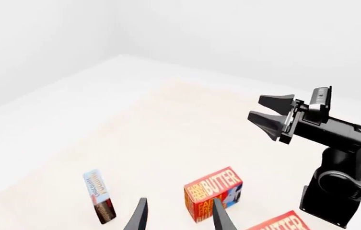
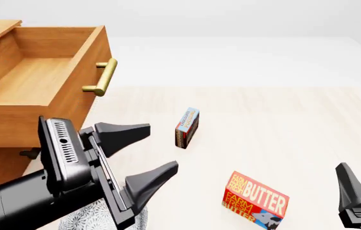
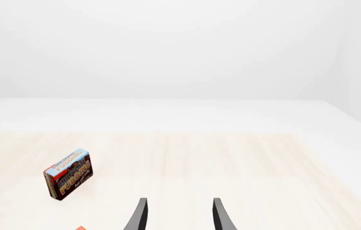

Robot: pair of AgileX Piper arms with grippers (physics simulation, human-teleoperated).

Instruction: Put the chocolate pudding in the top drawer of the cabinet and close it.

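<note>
On the table ahead of the open top drawer (image 2: 40, 72), chocolate pudding (image 2: 187, 127) stands on edge, untouched; our left gripper (image 2: 143, 158) and right gripper (image 3: 178, 213) hang spread and empty, so we should straddle its thin faces squarely, avoiding the butter box (image 2: 255, 200).

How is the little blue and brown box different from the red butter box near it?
The pudding box is light blue and dark brown; the butter box is red with yellow and white lettering. The pudding box is smaller and thinner. It stands closer to the open top drawer, while the butter box sits nearer the arms' side of the table. Both are upright printed cartons on the table, and neither gripper holds them.
</note>
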